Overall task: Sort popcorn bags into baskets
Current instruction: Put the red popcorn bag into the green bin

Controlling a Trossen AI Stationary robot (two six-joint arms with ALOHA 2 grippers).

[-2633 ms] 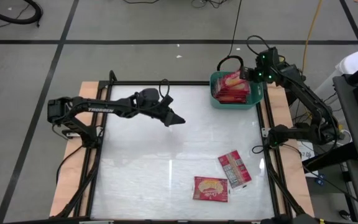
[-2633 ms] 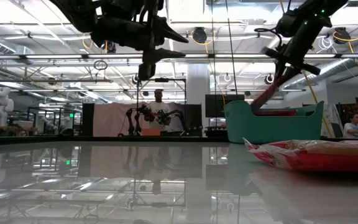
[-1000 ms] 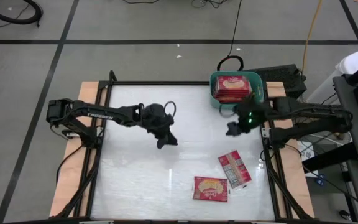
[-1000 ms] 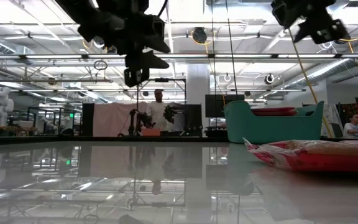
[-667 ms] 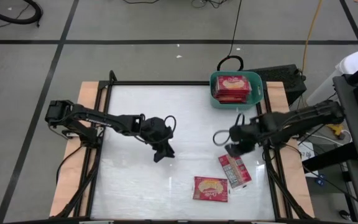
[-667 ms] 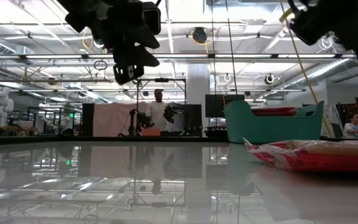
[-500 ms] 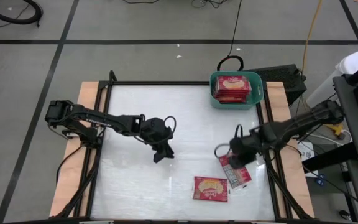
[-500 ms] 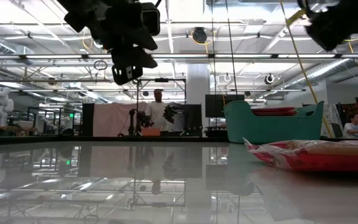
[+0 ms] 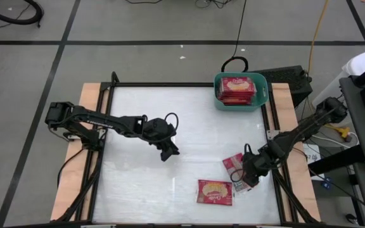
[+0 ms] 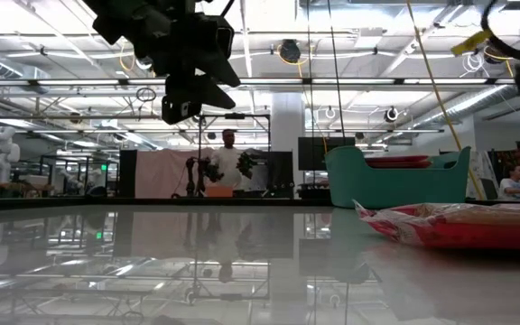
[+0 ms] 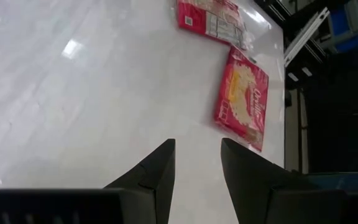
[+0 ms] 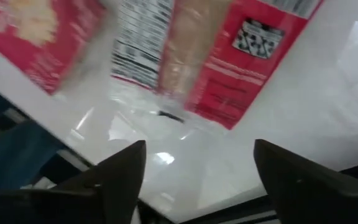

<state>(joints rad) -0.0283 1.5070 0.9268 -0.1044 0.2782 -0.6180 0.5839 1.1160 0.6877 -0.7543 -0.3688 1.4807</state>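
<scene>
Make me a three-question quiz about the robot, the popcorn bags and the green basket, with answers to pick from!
1. Where is the teal basket?
A. a far corner of the table
B. the middle
C. the floor

2. How many popcorn bags lie loose on the table?
A. none
B. two
C. five

3. How are the right gripper's fingers?
A. shut on a bag
B. hidden
C. open

Answers: 1 A, the high view shows it at the far right corner. 2 B, one face-up bag and one back-up bag. 3 C, the right wrist view shows both fingers spread wide over the back-up bag.
</scene>
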